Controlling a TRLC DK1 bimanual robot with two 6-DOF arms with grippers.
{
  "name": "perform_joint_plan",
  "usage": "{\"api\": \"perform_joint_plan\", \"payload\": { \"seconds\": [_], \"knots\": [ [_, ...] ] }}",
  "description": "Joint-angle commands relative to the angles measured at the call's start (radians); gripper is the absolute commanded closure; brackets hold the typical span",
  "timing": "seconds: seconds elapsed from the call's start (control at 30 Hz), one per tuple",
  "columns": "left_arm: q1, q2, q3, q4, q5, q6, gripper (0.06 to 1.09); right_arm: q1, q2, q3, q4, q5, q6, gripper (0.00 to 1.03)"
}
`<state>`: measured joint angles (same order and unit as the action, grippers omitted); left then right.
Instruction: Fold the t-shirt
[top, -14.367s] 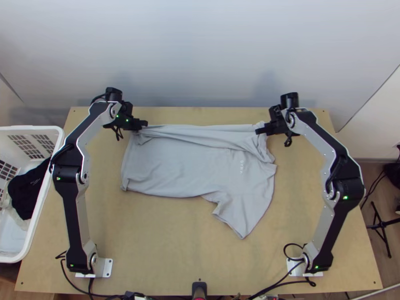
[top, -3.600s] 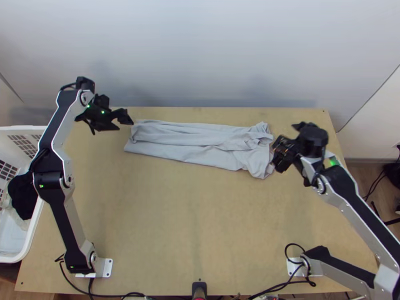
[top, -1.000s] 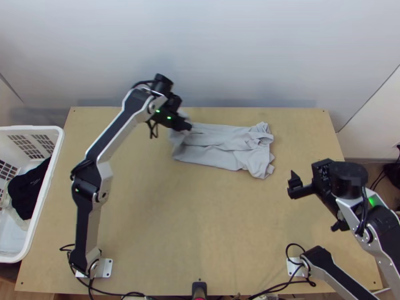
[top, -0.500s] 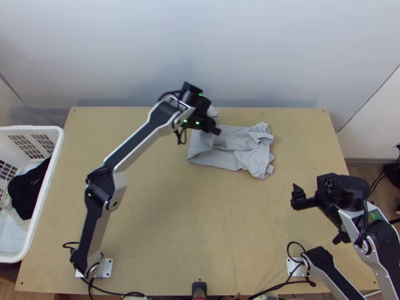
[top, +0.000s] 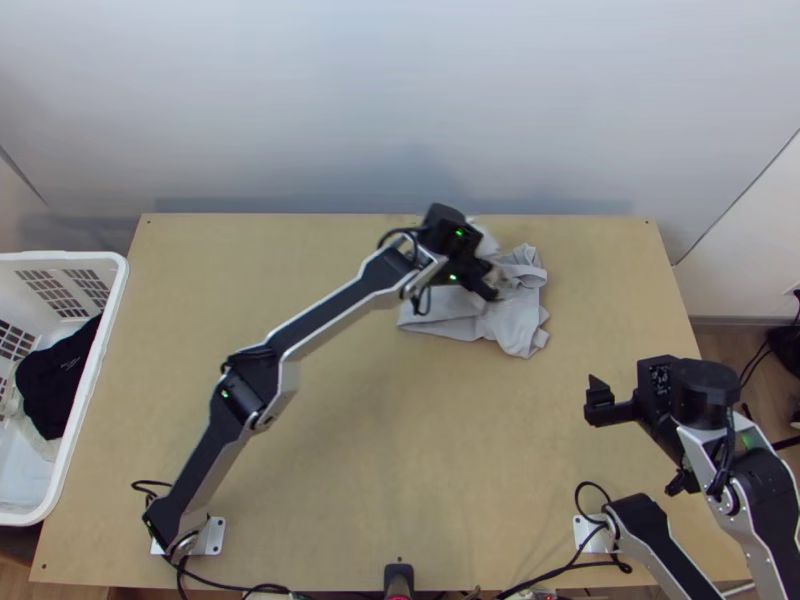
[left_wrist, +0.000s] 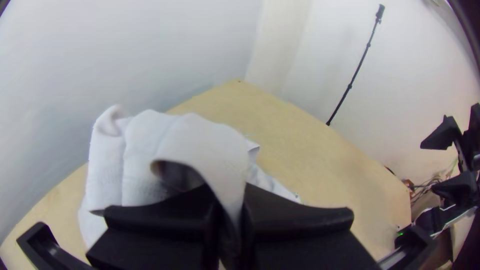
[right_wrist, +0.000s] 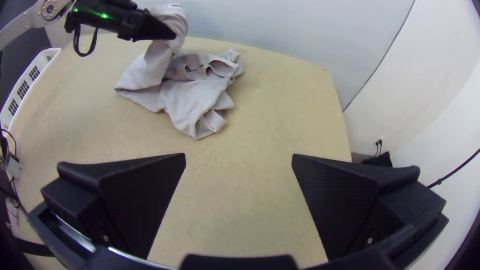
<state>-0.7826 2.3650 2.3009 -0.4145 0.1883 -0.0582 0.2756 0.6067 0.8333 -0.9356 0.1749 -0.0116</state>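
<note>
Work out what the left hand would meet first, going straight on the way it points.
Probably the grey t-shirt itself: its cloth bulges just ahead of the left hand. Beyond may come the wooden table, though depth is unclear.

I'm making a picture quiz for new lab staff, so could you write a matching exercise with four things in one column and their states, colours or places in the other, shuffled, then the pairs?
Things
1. T-shirt
2. Left pincer
3. Laundry basket
4. Right pincer

Descriptions
A. White, with black cloth inside
B. Open, holding nothing
C. Light grey, partly raised off the table
D. Closed on light grey fabric

Right pairs: 1-C, 2-D, 3-A, 4-B
</note>
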Motion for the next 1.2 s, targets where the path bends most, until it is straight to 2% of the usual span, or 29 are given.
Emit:
{"api": "perform_joint_plan", "payload": {
  "seconds": [0.0, 0.03, 0.07, 0.1, 0.2, 0.3, 0.47, 0.6, 0.77, 0.93, 1.17],
  "knots": [
    [-0.092, 0.057, 0.017, 0.209, -0.049, 0.035, 0.90, -0.010, -0.015, -0.037, 0.000, -0.005, 0.007, 0.04],
    [-0.103, 0.059, 0.017, 0.263, -0.075, 0.024, 0.65, -0.013, -0.018, -0.042, 0.000, -0.009, 0.013, 0.04],
    [-0.112, 0.059, 0.017, 0.321, -0.113, 0.000, 0.29, -0.016, -0.021, -0.045, 0.000, -0.011, 0.015, 0.04],
    [-0.118, 0.056, 0.017, 0.358, -0.119, -0.029, 0.08, -0.018, -0.027, -0.048, 0.000, -0.011, 0.015, 0.04],
    [-0.138, 0.045, 0.017, 0.416, -0.124, -0.048, 0.10, -0.019, -0.038, -0.065, 0.000, -0.011, 0.010, 0.04],
    [-0.136, 0.036, 0.015, 0.404, -0.125, -0.065, 0.10, -0.018, -0.045, -0.088, 0.003, -0.009, 0.007, 0.04],
    [-0.101, 0.019, -0.003, 0.250, -0.125, -0.057, 0.10, -0.015, -0.044, -0.117, 0.050, -0.009, 0.005, 0.04],
    [-0.069, -0.035, -0.057, 0.108, -0.125, 0.014, 0.10, -0.010, -0.005, -0.117, 0.086, -0.022, 0.019, 0.04],
    [-0.018, -0.128, -0.135, -0.023, -0.116, 0.026, 0.10, -0.013, 0.071, -0.123, 0.106, -0.120, 0.058, 0.04],
    [0.028, -0.207, -0.178, -0.164, -0.116, 0.041, 0.10, -0.064, 0.219, -0.149, 0.159, -0.278, 0.090, 0.04],
    [0.066, -0.397, -0.413, -0.142, -0.119, 0.064, 0.10, -0.190, 0.473, -0.094, 0.256, -0.534, 0.188, 0.04]
  ]
}}
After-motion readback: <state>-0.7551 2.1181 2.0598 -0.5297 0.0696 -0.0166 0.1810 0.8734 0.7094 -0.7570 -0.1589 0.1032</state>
